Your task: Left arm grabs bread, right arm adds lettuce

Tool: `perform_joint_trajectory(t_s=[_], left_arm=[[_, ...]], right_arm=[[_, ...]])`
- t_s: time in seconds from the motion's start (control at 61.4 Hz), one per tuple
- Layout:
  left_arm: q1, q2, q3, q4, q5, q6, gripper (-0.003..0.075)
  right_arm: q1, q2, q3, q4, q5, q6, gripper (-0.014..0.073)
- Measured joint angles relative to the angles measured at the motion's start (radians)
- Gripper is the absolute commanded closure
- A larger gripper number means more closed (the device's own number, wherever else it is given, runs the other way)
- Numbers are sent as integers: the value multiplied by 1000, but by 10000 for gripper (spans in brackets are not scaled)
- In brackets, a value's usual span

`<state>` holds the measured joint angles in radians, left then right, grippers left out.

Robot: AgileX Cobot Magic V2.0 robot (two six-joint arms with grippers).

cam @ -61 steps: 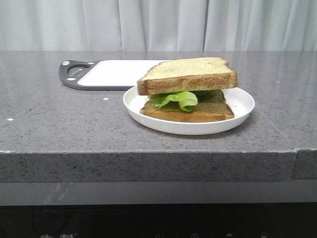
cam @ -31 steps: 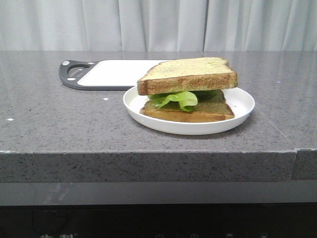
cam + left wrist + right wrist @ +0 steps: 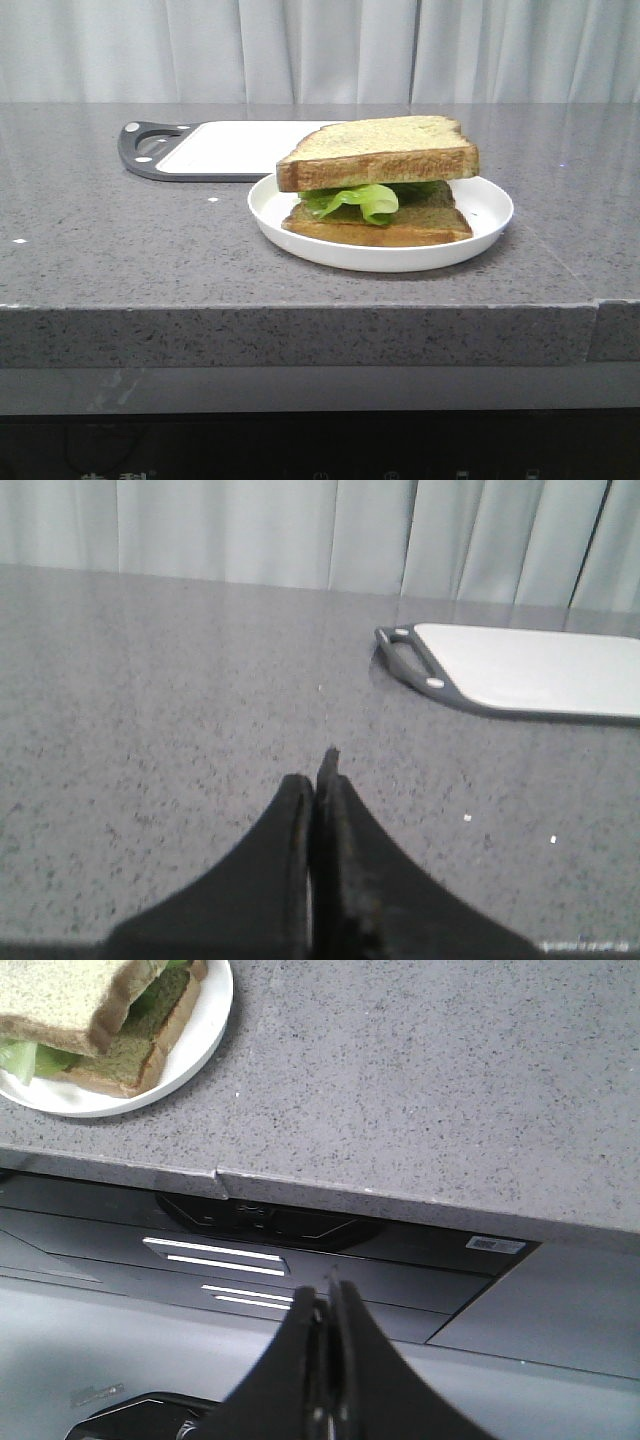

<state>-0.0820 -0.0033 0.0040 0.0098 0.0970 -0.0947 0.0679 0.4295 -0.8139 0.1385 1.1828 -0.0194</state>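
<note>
While both tools closed, bread atop lettuce, well apart.

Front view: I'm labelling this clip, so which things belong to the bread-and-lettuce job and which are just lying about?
Part of the job:
- bread, top slice
- lettuce, under it
- left gripper, shut, empty
- right gripper, shut, empty

Just there:
- lower slice
- white plate
- cutting board
- counter
</note>
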Motion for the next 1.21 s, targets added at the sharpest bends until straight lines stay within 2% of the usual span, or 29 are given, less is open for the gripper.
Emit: perform_joint_trajectory(t_s=[0.244,1.092,1.206], left_arm=[[0,0,0,0,-43,0,741],[0,0,0,-1,-46,0,741],[0,0,0,-1,-46,0,741]], right_arm=[[0,-2,0,-1,0,0,711],[0,-2,0,-2,0,0,711],[0,-31,38,-2,-76,0,711]])
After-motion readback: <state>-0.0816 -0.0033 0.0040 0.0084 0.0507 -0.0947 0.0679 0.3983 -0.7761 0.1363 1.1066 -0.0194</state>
